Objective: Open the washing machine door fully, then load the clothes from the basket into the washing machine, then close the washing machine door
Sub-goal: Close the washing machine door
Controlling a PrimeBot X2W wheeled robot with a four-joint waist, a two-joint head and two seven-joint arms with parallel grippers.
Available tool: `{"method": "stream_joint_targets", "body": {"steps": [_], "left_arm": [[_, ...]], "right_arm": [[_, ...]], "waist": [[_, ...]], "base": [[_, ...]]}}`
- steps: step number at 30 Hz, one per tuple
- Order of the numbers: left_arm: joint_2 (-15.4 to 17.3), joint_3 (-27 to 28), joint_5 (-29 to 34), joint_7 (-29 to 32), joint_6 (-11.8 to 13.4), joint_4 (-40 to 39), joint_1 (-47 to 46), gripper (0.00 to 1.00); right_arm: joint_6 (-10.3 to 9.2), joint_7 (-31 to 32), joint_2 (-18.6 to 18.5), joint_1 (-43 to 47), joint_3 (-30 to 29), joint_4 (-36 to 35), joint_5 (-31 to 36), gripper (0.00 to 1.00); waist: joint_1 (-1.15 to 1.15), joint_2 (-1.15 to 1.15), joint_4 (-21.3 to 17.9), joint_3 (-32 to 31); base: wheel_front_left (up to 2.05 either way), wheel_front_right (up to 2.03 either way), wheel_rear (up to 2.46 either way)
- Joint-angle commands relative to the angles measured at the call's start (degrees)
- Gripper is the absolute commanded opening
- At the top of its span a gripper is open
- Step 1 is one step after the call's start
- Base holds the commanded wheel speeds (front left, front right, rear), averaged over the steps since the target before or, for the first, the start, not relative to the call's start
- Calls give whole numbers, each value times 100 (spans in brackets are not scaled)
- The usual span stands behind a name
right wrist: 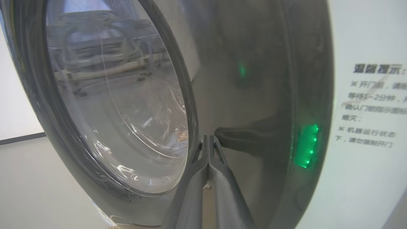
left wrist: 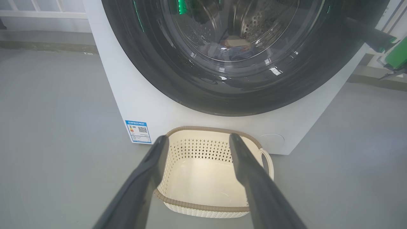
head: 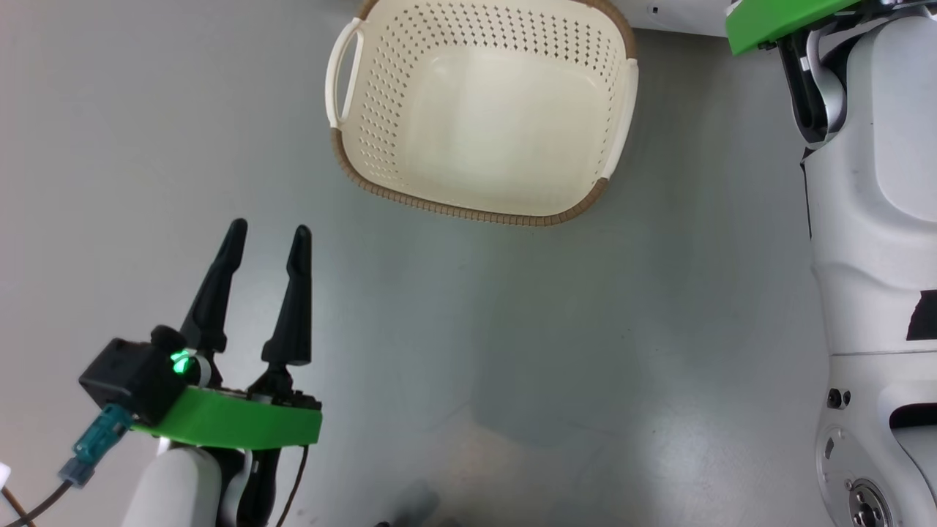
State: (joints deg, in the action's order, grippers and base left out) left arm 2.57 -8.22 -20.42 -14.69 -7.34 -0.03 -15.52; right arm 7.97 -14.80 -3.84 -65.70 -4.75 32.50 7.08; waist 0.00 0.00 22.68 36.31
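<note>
This looks like a laundry corner in a plain, lab-like room. At the top of the left wrist view a big white washing machine [left wrist: 127, 95] with a blue label sticker [left wrist: 138, 131] stands on a bare grey floor [left wrist: 47, 143]. A cream basket [left wrist: 206, 208] sits just before it. At the right of the right wrist view the machine carries a printed notice [right wrist: 372, 108].

The basket [left wrist: 203, 149] stands on the floor [left wrist: 47, 143] before the washing machine [left wrist: 143, 105].

One cream basket [head: 468, 213]; one white washing machine [left wrist: 152, 108] with one round door [left wrist: 178, 82] and one blue label sticker [left wrist: 139, 131]; a left gripper [head: 269, 236] and a right gripper [right wrist: 208, 137], each with two dark fingers [head: 293, 307]; clothes [left wrist: 233, 44] behind the glass, seemingly one heap.
</note>
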Motion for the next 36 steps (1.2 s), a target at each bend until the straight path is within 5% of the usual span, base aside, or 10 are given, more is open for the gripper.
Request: {"method": "stream_joint_targets", "body": {"steps": [1, 36], "left_arm": [[143, 220, -57, -30, -14, -114, -23, 100], [363, 645, 264, -31, -14, -182, 373, 100]], "right_arm": [[-48, -19, 96, -107, 24, -193, -66, 0], [-48, -19, 96, 2452, 1140, -1260, -1525, 0]], "waist": [[0, 0, -24, -24], [0, 0, -1068, -1336]], "base": [[0, 0, 0], [0, 0, 0]]}}
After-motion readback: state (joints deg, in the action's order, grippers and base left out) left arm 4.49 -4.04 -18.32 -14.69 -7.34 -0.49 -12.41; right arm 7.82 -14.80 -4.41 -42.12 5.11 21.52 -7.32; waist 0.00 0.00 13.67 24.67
